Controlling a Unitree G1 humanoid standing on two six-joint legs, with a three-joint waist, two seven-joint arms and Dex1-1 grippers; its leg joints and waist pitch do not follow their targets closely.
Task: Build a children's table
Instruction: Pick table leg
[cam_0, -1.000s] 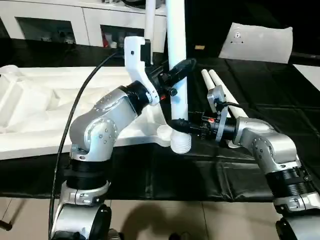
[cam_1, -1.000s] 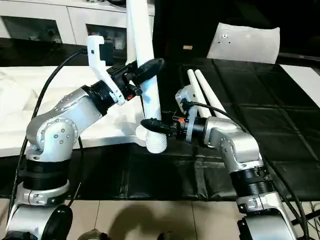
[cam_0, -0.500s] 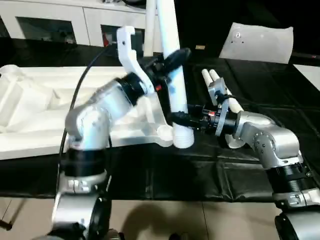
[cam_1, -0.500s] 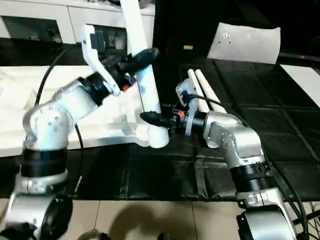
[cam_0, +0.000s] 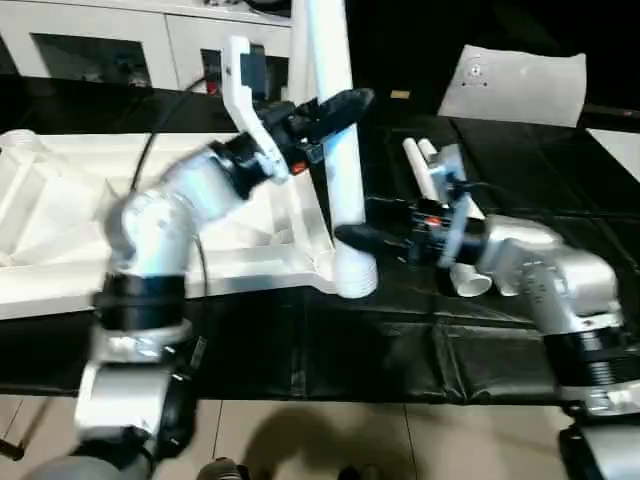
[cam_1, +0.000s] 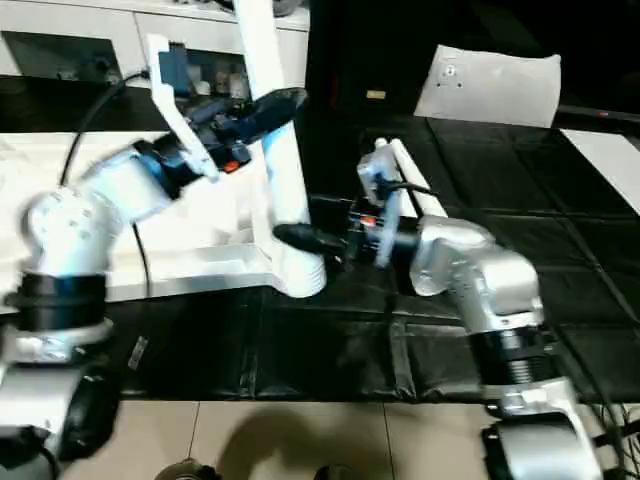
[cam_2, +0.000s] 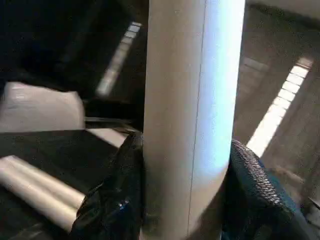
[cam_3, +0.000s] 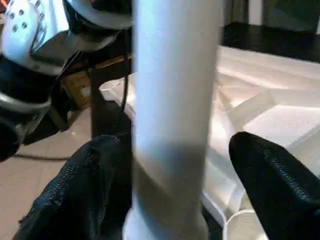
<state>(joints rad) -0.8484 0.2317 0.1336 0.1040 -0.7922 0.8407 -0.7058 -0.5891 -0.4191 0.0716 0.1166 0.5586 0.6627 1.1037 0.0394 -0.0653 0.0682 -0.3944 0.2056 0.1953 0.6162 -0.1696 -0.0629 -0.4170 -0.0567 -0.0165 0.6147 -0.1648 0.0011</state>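
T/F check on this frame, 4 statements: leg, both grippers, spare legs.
1. The left gripper is shut on the upright table leg. True.
2. The right gripper clamps the leg tightly. False: its fingers stand open, apart from the leg.
3. Spare legs lie on the black surface behind the right arm. True.
4. The held leg lies flat on the tabletop. False: it stands upright at the tabletop's corner.

A desk (cam_0: 520, 230) draped in black, creased sheeting carries the work. The white table top (cam_0: 60, 220) lies upside down on its left part, ribbed underside up. Two loose white legs (cam_1: 412, 190) lie side by side right of it. A flat white panel (cam_0: 520, 85) rests farther back.
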